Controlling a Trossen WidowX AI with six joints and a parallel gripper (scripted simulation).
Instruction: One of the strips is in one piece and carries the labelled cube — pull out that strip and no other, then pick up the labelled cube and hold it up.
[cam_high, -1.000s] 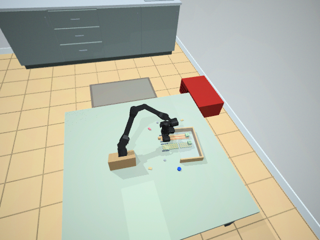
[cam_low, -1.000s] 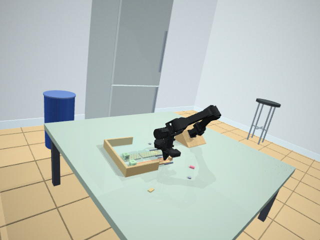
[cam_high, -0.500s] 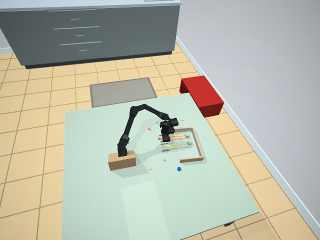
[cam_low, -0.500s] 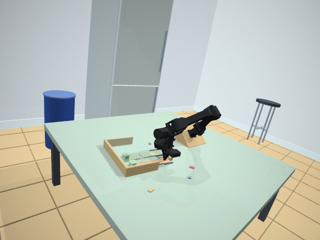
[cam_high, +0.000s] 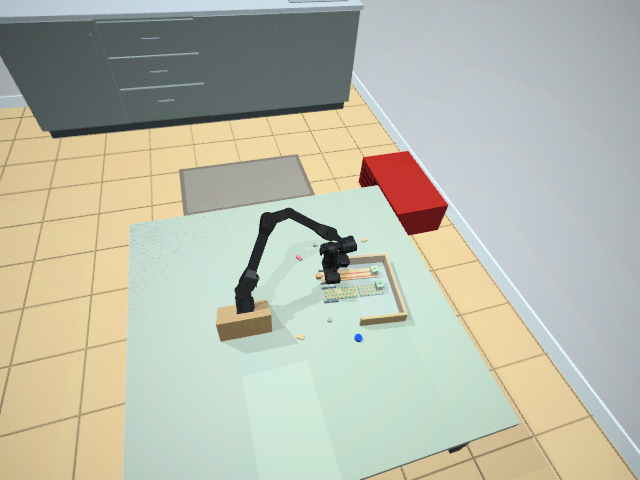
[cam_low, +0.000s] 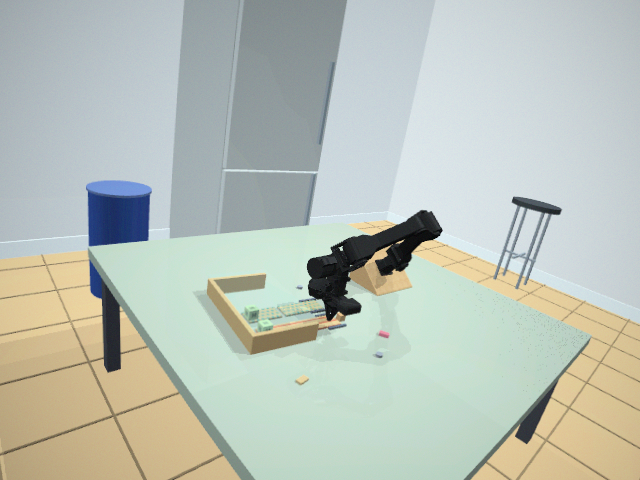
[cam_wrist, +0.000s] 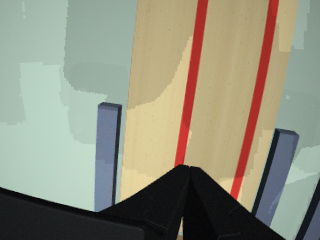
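A tan strip with red stripes (cam_high: 359, 273) (cam_wrist: 220, 90) shows no gap where it is visible and bears a green cube (cam_high: 374, 269) (cam_low: 265, 324) at its far end. A dotted strip lies beside it in two pieces, a longer near one (cam_high: 340, 293) (cam_low: 299, 308) and a shorter far one (cam_high: 367, 289), with a gap between. Another green cube (cam_high: 379, 284) (cam_low: 251, 312) sits at its far end. The cubes' labels are too small to read. My gripper (cam_low: 329, 317) (cam_wrist: 187, 176) is shut and empty, above the near part of the striped strip. The height of its tips is hard to tell.
A wooden wall (cam_high: 398, 289) (cam_low: 284, 338) stands around the strips' far part. Blue-grey rails (cam_wrist: 107, 160) (cam_wrist: 279, 170) flank the striped strip. A small tan block (cam_high: 318, 275) (cam_low: 341, 316) is at its near end. A blue disc (cam_high: 358, 337) and a pink piece (cam_high: 299, 257) (cam_low: 383, 334) lie outside.
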